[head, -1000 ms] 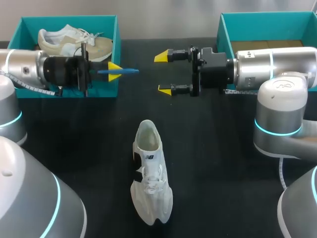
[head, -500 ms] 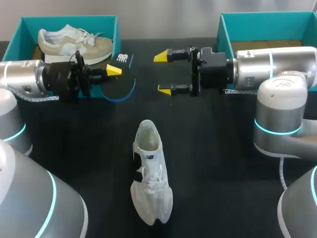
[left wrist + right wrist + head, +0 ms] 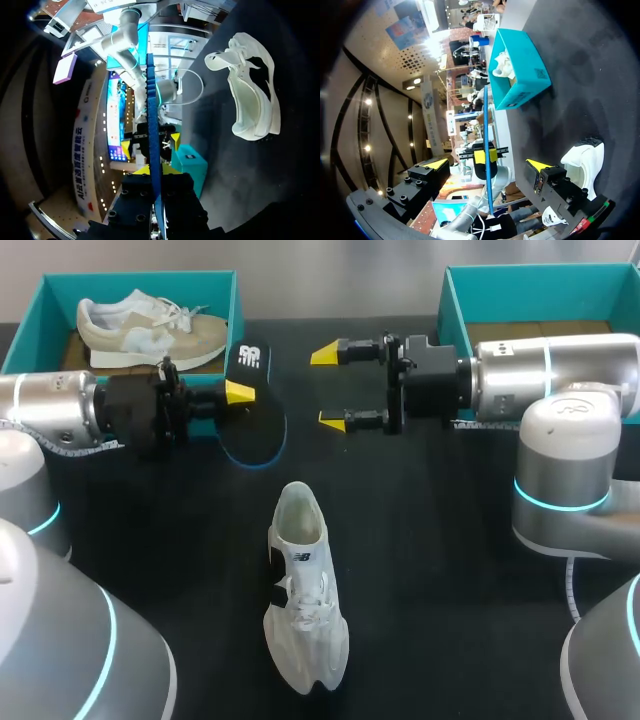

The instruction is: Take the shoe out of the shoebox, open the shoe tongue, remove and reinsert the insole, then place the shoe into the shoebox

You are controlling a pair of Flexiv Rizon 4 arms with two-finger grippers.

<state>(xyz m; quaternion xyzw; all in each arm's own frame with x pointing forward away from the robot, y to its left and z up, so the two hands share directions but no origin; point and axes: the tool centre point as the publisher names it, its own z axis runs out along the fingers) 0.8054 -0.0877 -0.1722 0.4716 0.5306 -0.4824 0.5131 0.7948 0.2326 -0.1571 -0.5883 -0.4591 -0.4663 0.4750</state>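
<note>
We are in the insole step: our left gripper pinches the insole, out of the white shoe lying mid-table; our right gripper stands wide. Next we must slide it back inside.

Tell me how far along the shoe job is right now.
Done: the white shoe lies out on the table with its insole removed. In hand: the left gripper is shut on the insole; the right gripper is open, empty. Left: reinsert the insole, then box the shoe.
</note>
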